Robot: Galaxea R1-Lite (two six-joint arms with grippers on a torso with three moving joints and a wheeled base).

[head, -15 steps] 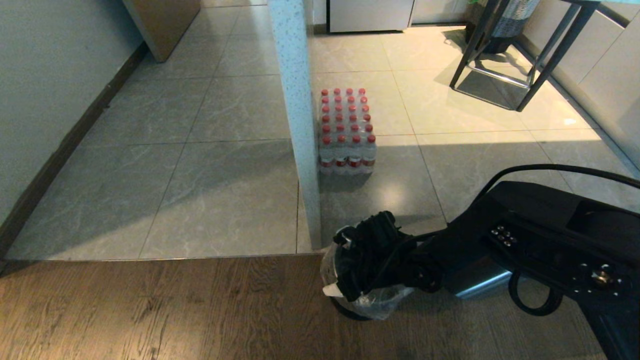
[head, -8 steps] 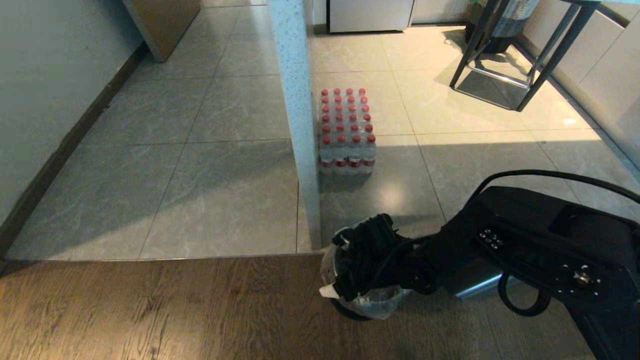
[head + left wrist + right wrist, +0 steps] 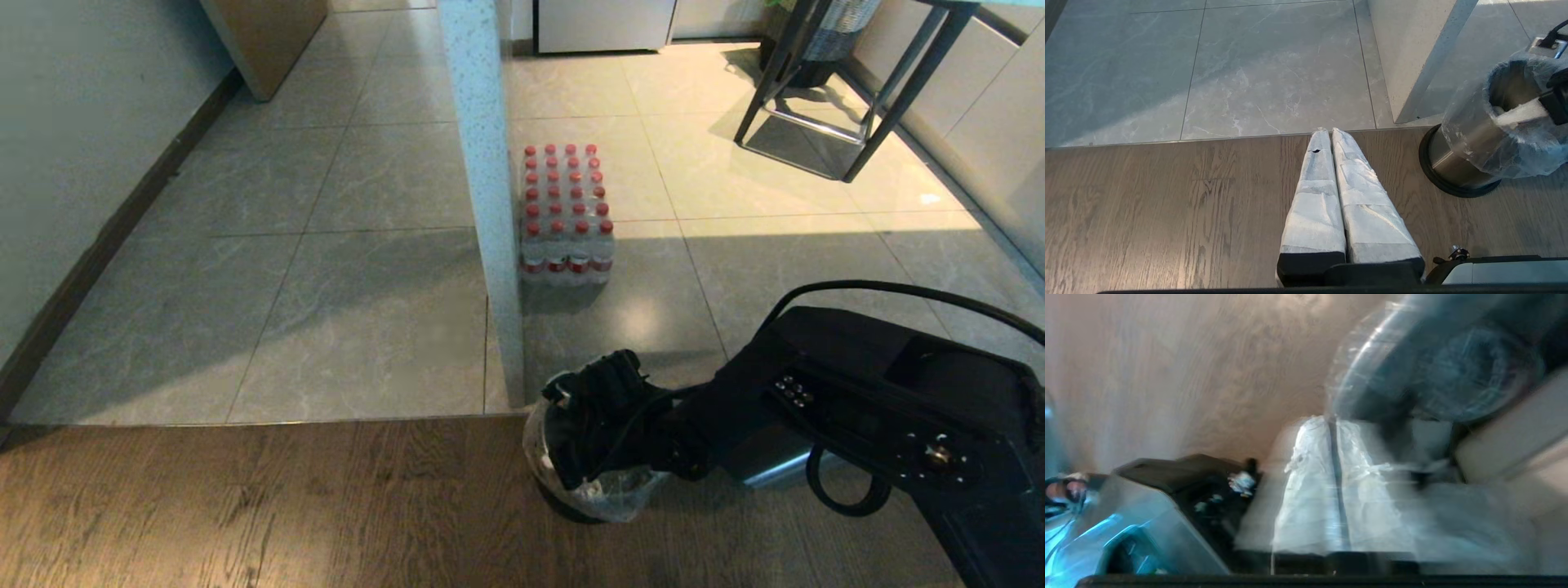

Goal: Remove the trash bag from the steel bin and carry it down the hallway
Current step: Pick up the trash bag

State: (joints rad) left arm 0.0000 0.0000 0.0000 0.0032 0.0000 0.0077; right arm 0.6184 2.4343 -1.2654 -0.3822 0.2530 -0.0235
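Floor: dark wood planks (image 3: 245, 506) at six o'clock, grey marble-look tiles (image 3: 367, 327) beyond | Wall: pale wall (image 3: 65, 147) with dark baseboard (image 3: 106, 237) at nine o'clock | Centre: speckled white partition edge (image 3: 490, 204) | Two o'clock: black metal frame legs (image 3: 816, 106), sunlight patch (image 3: 735, 171) on tiles | Twelve o'clock: white cabinet front (image 3: 604, 24)

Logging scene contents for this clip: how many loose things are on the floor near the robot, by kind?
Steel bin: 1
Trash bag, lining that bin, its edge folded over the rim: 1
Shrink-wrapped pack of red-capped bottles, beside the white pillar: 1
Black-legged stool, far right: 1
Total: 4
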